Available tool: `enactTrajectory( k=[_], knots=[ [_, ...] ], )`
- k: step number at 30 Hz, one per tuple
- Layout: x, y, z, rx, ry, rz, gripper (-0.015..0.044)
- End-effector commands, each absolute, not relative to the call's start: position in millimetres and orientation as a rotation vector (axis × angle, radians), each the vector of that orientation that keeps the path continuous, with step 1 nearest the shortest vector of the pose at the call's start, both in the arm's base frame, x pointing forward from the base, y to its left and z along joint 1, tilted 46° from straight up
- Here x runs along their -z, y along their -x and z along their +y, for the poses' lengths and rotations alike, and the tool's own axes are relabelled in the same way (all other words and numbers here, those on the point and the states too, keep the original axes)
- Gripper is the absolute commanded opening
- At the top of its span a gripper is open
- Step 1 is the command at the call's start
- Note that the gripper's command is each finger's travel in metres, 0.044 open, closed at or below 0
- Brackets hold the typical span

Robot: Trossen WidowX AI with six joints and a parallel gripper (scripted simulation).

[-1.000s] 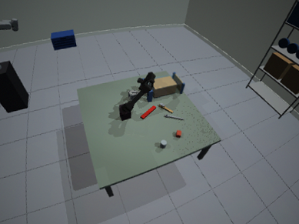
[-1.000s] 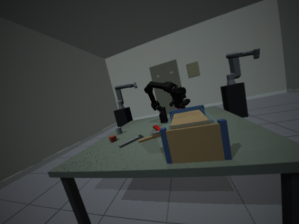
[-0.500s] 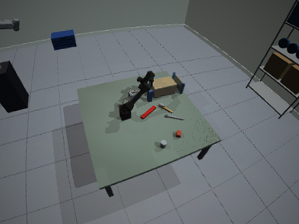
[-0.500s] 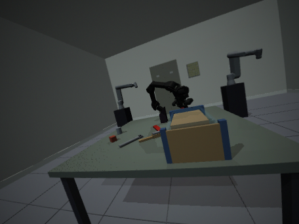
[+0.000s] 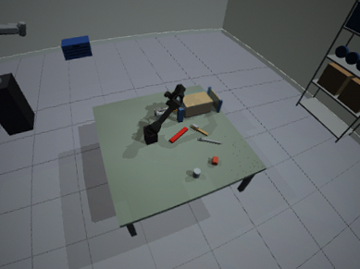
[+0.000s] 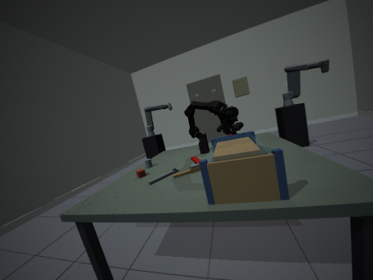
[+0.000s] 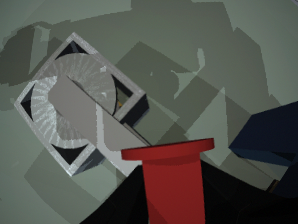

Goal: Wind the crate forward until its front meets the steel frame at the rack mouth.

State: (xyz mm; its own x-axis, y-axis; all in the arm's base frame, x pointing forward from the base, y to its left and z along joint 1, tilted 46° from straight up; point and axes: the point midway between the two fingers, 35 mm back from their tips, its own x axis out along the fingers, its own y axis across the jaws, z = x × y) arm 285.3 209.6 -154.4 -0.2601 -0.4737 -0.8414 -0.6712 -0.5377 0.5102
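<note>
The gripper (image 5: 179, 97) (image 6: 234, 130) (image 7: 168, 169), partly closed, gripped the handle's (image 7: 175, 185) red knob, its arm lying over the winch (image 5: 158, 112), presumably for cranking. The crate (image 5: 197, 102) (image 6: 238, 148) sat near the surface's (image 5: 159, 174) (image 6: 135, 200) far-right corner from above.

Blue post (image 7: 267, 134) perhaps near gripper's (image 7: 172, 175) right.

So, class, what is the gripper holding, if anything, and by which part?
The gripper holds the winch handle by its red knob, below the wider rim at the knob's end.
</note>
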Motion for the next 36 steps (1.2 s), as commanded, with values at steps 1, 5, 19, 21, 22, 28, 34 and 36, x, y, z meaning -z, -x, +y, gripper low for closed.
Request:
enactTrajectory(
  k=[1,5,19,21,22,28,34,36],
  knots=[
    [166.0,-283.5,219.1,-1.907,1.791,1.397,0.0000],
    [169.4,-282.3,222.5,-1.907,1.791,1.396,0.0000],
    [180.9,-276.2,234.1,-1.907,1.790,1.395,0.0000],
    [182.5,-275.1,235.7,-1.907,1.790,1.394,0.0000],
    [183.4,-274.4,236.6,-1.907,1.790,1.394,0.0000],
    [188.1,-270.6,241.2,-1.908,1.790,1.393,0.0000],
    [192.5,-266.4,245.5,-1.908,1.790,1.393,0.0000],
    [193.9,-264.9,246.9,-1.908,1.789,1.393,0.0000]
  ],
)
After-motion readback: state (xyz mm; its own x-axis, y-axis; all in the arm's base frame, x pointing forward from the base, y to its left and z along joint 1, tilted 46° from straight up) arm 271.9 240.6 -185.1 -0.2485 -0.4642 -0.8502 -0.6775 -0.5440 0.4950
